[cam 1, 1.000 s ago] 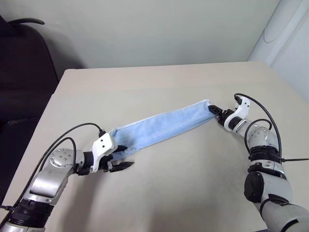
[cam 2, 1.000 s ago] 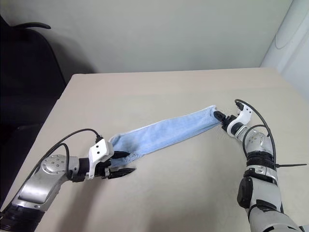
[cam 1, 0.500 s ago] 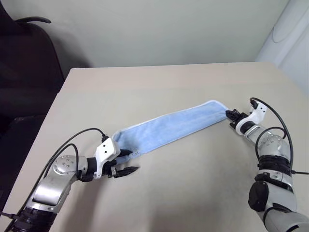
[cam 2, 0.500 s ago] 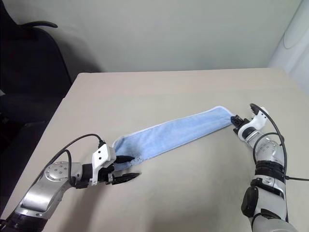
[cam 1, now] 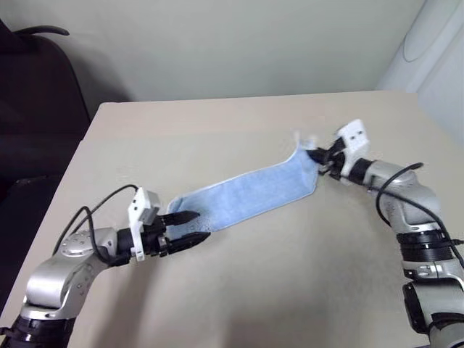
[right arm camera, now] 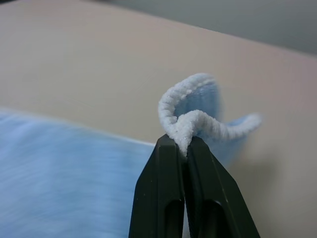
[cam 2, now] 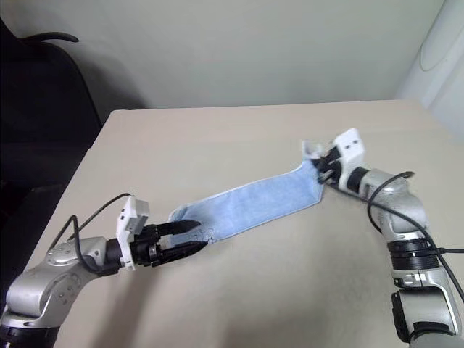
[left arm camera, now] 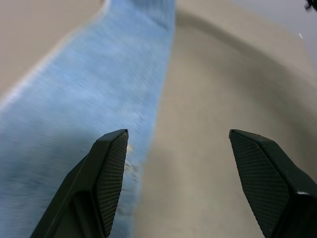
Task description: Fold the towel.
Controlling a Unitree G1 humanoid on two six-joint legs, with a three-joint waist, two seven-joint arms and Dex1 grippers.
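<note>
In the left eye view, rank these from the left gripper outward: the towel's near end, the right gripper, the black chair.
1. The towel, its near end, right at the open left gripper.
2. The black chair, beyond the table's far-left corner.
3. The right gripper, across the table, pinching the towel's far end.

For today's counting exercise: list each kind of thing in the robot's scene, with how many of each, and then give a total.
Towel, light blue: 1
Table, beige: 1
Chair, black: 1
Grippers, black fingers: 2, left gripper and right gripper
Total: 5
</note>
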